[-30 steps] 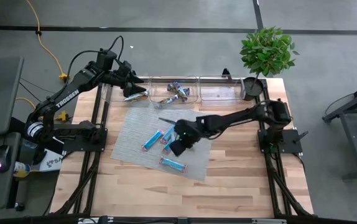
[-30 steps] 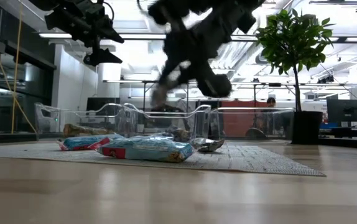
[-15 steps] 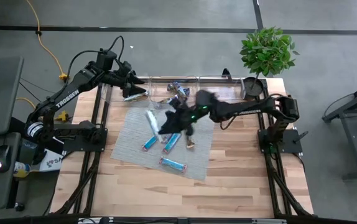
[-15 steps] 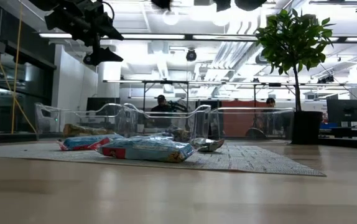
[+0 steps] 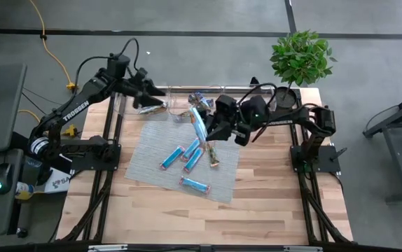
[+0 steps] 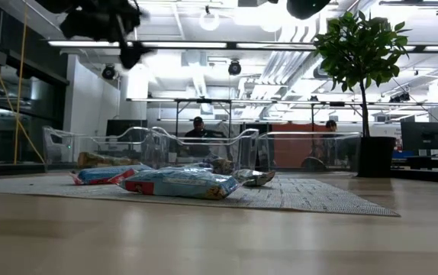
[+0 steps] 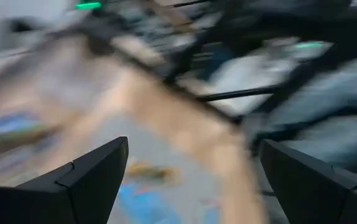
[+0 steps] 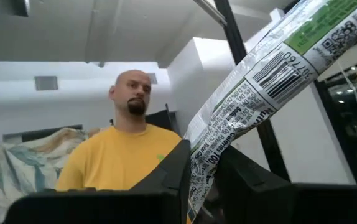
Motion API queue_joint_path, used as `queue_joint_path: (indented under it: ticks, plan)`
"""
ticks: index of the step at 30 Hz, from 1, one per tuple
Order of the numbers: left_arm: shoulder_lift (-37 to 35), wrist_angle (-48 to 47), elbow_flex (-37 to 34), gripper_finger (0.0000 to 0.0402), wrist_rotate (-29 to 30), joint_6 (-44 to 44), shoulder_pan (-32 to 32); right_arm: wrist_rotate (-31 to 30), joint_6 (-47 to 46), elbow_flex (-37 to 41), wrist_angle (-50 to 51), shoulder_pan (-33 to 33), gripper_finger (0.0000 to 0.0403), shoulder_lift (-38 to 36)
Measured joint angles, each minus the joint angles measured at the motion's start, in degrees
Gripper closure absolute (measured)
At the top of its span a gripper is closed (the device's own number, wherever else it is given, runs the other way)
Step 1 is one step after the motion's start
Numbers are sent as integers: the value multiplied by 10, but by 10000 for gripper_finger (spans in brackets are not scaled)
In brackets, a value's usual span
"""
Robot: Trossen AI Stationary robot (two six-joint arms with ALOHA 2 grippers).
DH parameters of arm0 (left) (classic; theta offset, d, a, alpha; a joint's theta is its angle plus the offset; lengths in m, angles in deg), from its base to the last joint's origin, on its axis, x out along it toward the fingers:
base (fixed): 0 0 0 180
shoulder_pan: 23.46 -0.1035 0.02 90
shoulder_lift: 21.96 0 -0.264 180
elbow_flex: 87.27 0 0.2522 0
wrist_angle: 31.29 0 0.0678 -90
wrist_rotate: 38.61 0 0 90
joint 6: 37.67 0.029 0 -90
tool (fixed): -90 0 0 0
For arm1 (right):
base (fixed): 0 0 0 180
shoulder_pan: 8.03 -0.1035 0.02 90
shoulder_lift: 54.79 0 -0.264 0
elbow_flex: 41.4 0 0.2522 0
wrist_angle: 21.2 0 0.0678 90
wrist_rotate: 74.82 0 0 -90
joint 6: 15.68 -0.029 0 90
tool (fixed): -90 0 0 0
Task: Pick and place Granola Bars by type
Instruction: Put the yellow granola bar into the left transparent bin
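Observation:
My right gripper [image 5: 208, 129] is shut on a blue granola bar [image 5: 198, 120] and holds it high over the far part of the grey mat [image 5: 145, 164], near the middle clear bin [image 5: 199, 102]. The right wrist view shows that bar's printed back [image 8: 272, 68] rising past the fingers. Four more blue bars [image 5: 171, 157] [image 5: 192, 155] [image 5: 194, 185] and a darker one [image 5: 213, 155] lie flat on the mat. My left gripper [image 5: 152, 99] hangs open over the left bin [image 5: 136, 105], with nothing between its fingers [image 7: 85, 180]. My right gripper pinches one end of the bar [image 8: 198, 167] between its two fingers [image 8: 166, 177]. The fingers slant upward and the bar runs on beyond them, along their line. The bar is lifted clear of the mat, tilted, with its free end [image 8: 328, 25] uppermost.
Three clear bins stand in a row along the far edge, the right one [image 5: 246, 102] beside a potted plant [image 5: 299, 59]. Some bars lie in the left and middle bins. A person in a yellow shirt [image 8: 113, 165] shows beyond the table. Bare wood lies near the front edge.
My right gripper has risen from the mat with the blue bar and gone toward the far edge. It has tipped from pointing down to slanting up. The bar is lifted clear, now standing above the fingers. My left gripper has turned at the wrist, staying over the left bin.

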Motion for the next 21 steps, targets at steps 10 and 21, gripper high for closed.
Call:
queue_joint_path:
  ticks: [10, 21]
  plan:
    - [-1, 380, 0, 44, -108, -331, 68, 7, 9, 0, 65, 42, 352, 0]
    - [0, 451, 0, 44, -18, -377, 116, -10, 88, 0, 250, 86, 352, 0]
